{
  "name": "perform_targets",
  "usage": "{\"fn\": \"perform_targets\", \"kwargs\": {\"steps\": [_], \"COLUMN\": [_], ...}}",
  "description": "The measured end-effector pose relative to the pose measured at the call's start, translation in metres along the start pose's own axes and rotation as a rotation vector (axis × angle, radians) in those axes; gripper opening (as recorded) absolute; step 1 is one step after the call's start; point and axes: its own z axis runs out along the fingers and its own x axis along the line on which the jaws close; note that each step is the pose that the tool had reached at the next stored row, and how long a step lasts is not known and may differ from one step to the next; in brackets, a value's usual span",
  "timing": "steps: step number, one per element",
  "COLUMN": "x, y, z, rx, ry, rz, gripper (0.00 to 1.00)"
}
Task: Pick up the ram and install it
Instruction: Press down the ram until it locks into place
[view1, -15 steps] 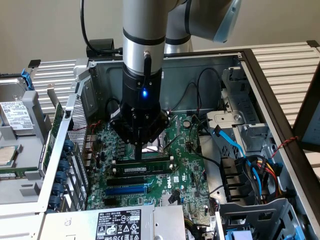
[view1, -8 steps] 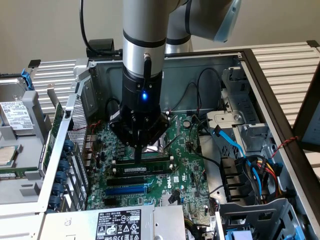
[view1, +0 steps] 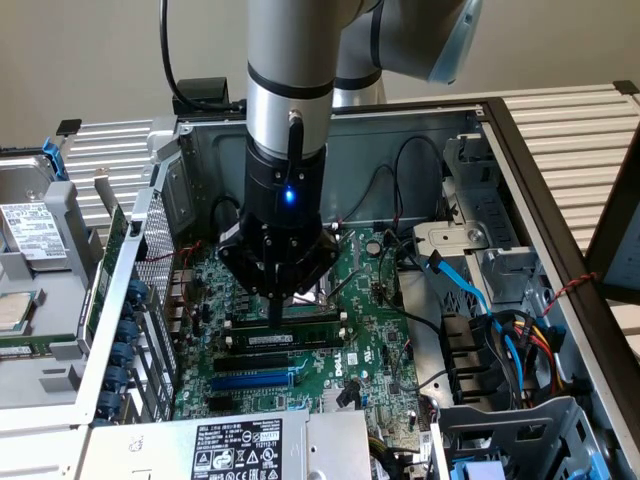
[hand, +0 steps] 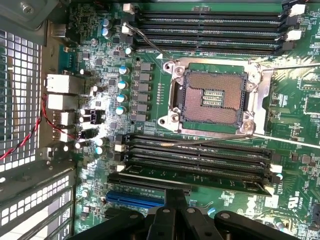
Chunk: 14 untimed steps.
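The gripper (view1: 277, 305) hides the motherboard's (view1: 370, 320) middle in the exterior view, including most of the upper memory slots. Whether its fingers hold anything cannot be told. The label's (view1: 237, 447) print on the power supply is too small to read. The wrist view cuts off the gripper (hand: 172, 220) body.

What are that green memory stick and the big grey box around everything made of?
The ram looks like green circuit board, matte, carrying black chips and a white label, probably fibreglass laminate. The case looks like bare sheet metal: dull grey, with folded edges and punched vent holes, likely steel.
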Motion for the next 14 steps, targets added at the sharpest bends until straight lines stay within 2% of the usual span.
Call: {"fn": "perform_targets", "kwargs": {"steps": [8,11,14], "x": [-0.0054,-0.0068,-0.0078], "y": [-0.0007,-0.0007,-0.0007], "z": [-0.0009,-0.0011,-0.0012], "rx": [-0.0014,-0.0016,-0.0021], "ry": [-0.0008,-0.0104,-0.0171], "rz": [0.009,0.012,0.017], "gripper": [0.10,0.10,0.10]}}
